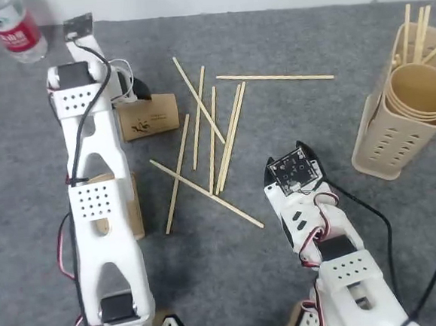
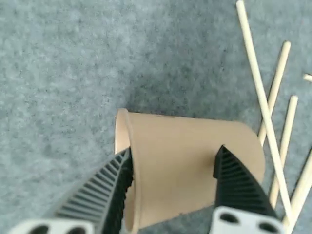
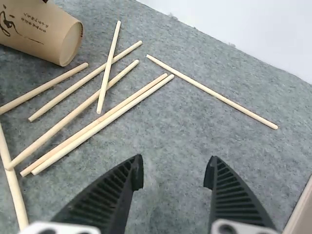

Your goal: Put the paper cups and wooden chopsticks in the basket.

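Observation:
A brown paper cup (image 1: 148, 117) lies on its side on the grey carpet. My left gripper (image 1: 131, 96) is open right over it, and in the left wrist view its fingers (image 2: 234, 175) straddle the cup (image 2: 190, 161) near the rim. A second cup (image 1: 135, 209) is partly hidden under the left arm. Several wooden chopsticks (image 1: 214, 137) lie scattered in the middle. My right gripper (image 1: 285, 155) hovers open over bare carpet, with the chopsticks (image 3: 105, 109) and the lying cup (image 3: 39, 29) to the left of the gripper (image 3: 173, 170).
The beige slotted basket (image 1: 387, 146) stands at the right edge, holding stacked cups (image 1: 421, 90) and a few chopsticks (image 1: 417, 30). One chopstick (image 1: 275, 77) lies apart toward the back. A water bottle (image 1: 15, 29) stands at the back left corner.

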